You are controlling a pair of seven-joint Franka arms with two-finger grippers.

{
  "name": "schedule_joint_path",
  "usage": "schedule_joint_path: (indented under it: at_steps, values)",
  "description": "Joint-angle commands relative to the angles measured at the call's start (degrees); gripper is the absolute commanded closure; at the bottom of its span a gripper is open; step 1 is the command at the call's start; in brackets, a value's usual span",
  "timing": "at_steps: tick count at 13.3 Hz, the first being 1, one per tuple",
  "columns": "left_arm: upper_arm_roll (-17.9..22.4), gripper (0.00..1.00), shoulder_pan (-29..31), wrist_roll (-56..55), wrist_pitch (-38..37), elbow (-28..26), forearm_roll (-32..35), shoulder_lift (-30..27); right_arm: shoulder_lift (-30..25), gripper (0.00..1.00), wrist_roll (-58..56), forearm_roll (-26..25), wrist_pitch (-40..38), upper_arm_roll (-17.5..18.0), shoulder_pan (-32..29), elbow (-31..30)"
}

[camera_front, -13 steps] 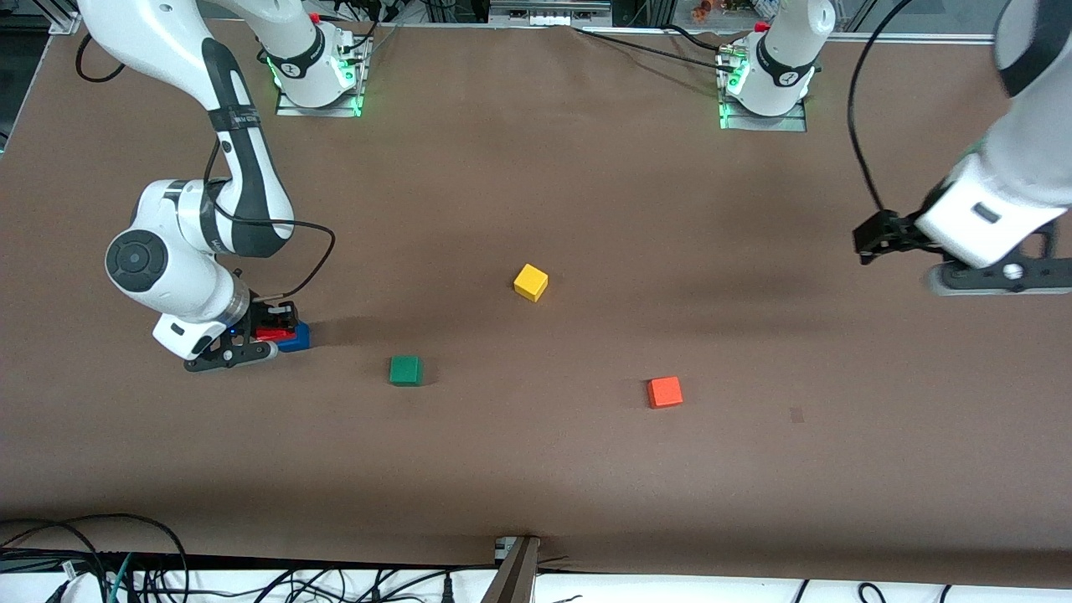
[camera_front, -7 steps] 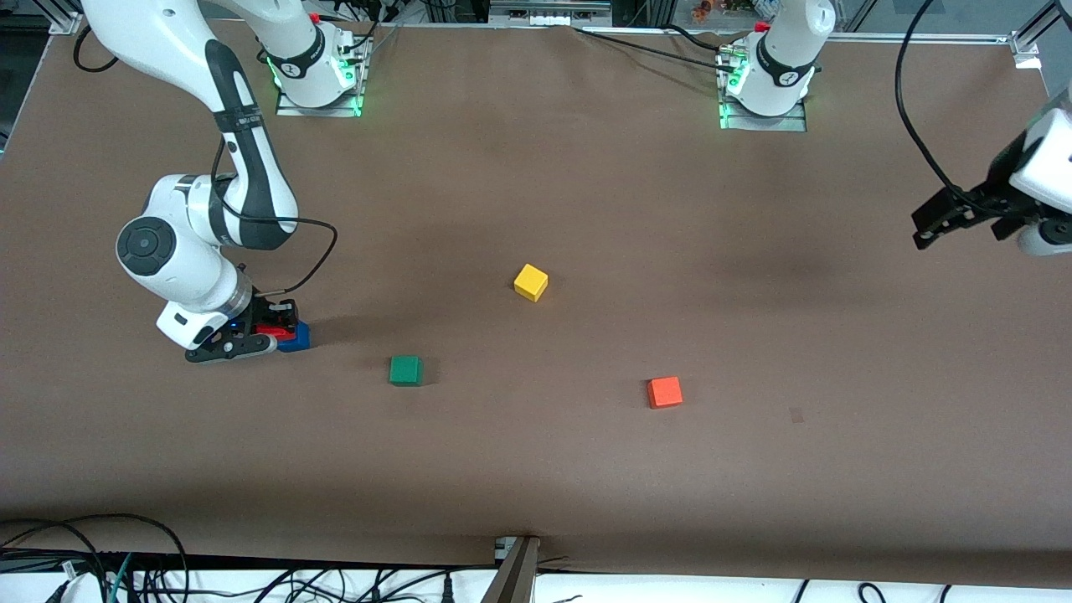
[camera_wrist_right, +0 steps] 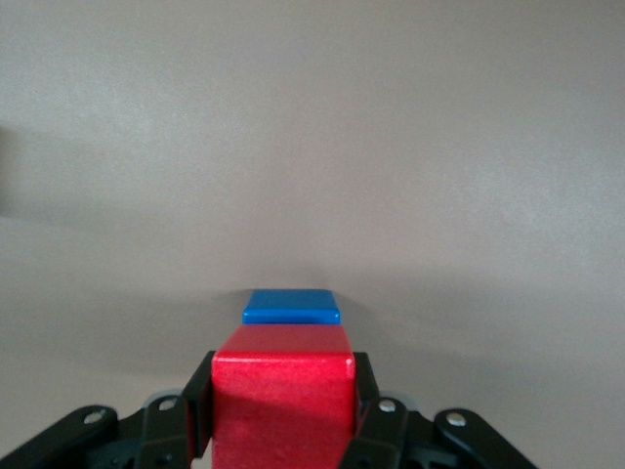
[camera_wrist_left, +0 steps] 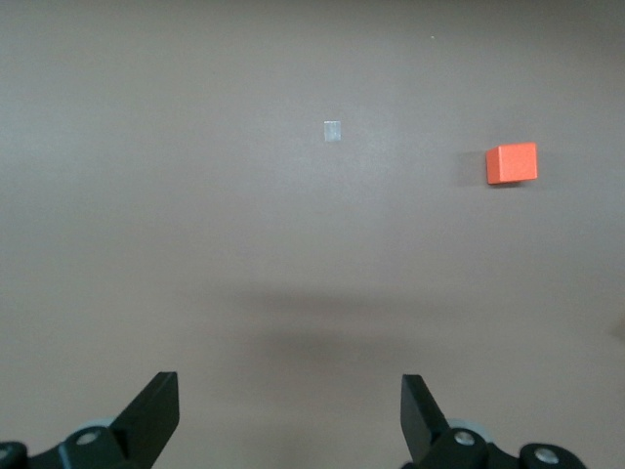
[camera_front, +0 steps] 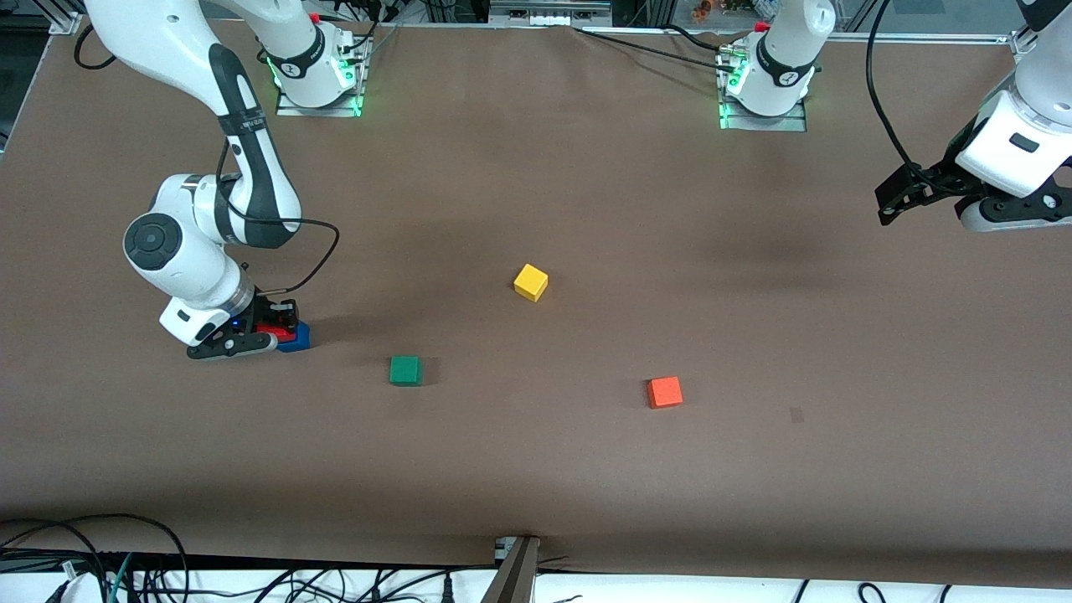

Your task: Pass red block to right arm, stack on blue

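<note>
Right gripper (camera_front: 266,333) squeezes red block (camera_wrist_right: 282,386), low over blue cube (camera_wrist_right: 292,306), near table (camera_front: 536,469) edge at right arm's end. Stacking step now. Next: line up, lower, let go. Left gripper (camera_wrist_left: 290,415) open, empty, waits high over other end.

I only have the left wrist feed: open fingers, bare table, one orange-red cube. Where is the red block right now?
Observer: The right gripper is shut on the red block, at the right arm's end of the table.
Operator: And the blue one?
Observer: The blue cube sits on the table directly below the red block; whether the two touch, I cannot tell.
Operator: Anything close to that spot?
Observer: The green cube lies apart from it, toward the table's middle.
</note>
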Motion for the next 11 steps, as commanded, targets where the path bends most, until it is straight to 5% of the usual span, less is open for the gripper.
schedule_joint_path:
  at_steps: [1, 11]
  values:
    - [0.3, 0.0, -0.6, -0.1, -3.4, 3.0, -0.3, 1.6, -0.4, 0.78, 1.0, -0.3, 2.3, -0.2, 0.3, -1.7]
    - [0.0, 0.0, -0.6, -0.1, -5.3, 3.4, -0.3, 1.6, 0.1, 0.78, 2.0, -0.1, 2.6, -0.1, 0.3, -1.7]
